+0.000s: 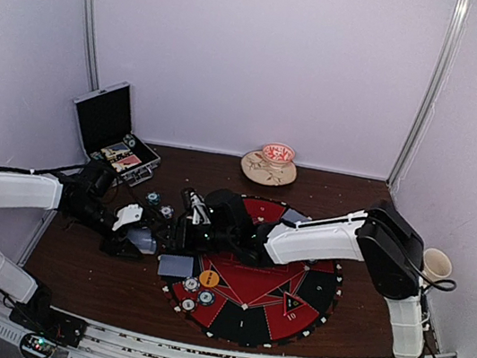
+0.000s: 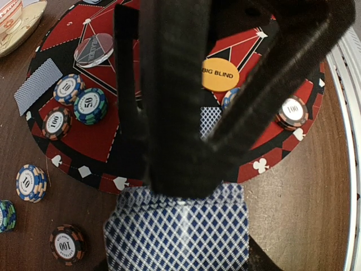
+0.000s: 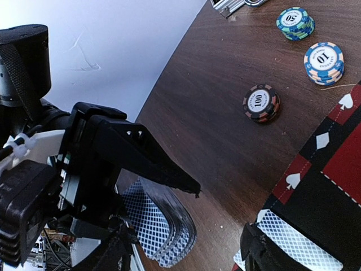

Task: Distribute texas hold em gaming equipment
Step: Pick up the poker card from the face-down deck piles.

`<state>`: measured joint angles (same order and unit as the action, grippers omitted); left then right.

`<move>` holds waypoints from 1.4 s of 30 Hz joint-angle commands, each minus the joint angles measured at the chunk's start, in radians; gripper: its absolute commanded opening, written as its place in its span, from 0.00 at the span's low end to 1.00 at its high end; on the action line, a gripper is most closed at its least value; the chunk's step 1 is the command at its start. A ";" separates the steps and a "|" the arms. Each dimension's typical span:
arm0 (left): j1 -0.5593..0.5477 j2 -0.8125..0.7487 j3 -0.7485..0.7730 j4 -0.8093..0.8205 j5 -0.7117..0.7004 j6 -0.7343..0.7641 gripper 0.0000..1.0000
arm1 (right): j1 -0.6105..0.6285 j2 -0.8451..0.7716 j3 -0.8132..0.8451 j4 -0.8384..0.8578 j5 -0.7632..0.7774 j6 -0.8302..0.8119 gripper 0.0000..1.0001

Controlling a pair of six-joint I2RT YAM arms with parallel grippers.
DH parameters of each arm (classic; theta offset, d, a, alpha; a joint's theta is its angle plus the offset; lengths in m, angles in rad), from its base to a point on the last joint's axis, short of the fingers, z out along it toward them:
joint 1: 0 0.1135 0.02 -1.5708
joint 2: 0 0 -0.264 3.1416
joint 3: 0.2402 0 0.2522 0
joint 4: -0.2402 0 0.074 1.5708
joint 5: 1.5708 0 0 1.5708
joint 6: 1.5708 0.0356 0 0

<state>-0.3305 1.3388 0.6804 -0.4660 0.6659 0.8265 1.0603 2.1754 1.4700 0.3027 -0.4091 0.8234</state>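
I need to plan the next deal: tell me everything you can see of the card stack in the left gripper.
The card stack is a slim pack of playing cards, paper-like, with blue-and-white diamond-lattice backs. The left gripper is shut on it, black fingers pinching one end. The right wrist view shows the cards slightly fanned, edges stepped. It hangs over the brown table just off the round mat's left rim; nothing else visibly touches it.

Left tool (image 1: 149, 240) clamped (right tool (image 1: 190, 211) parted).
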 commanded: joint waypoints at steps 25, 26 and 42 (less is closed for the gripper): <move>0.004 -0.020 -0.002 0.018 0.020 0.012 0.52 | 0.036 0.202 0.257 -0.121 -0.010 0.024 0.68; 0.005 -0.020 -0.002 0.018 0.020 0.012 0.52 | 0.035 0.202 0.257 -0.126 -0.009 0.020 0.68; 0.004 -0.016 -0.001 0.018 0.020 0.012 0.52 | 0.010 0.098 0.162 -0.215 0.081 -0.032 0.52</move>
<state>-0.3309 1.3350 0.6785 -0.4709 0.6540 0.8284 1.0863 2.3154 1.6634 0.1696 -0.3908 0.8154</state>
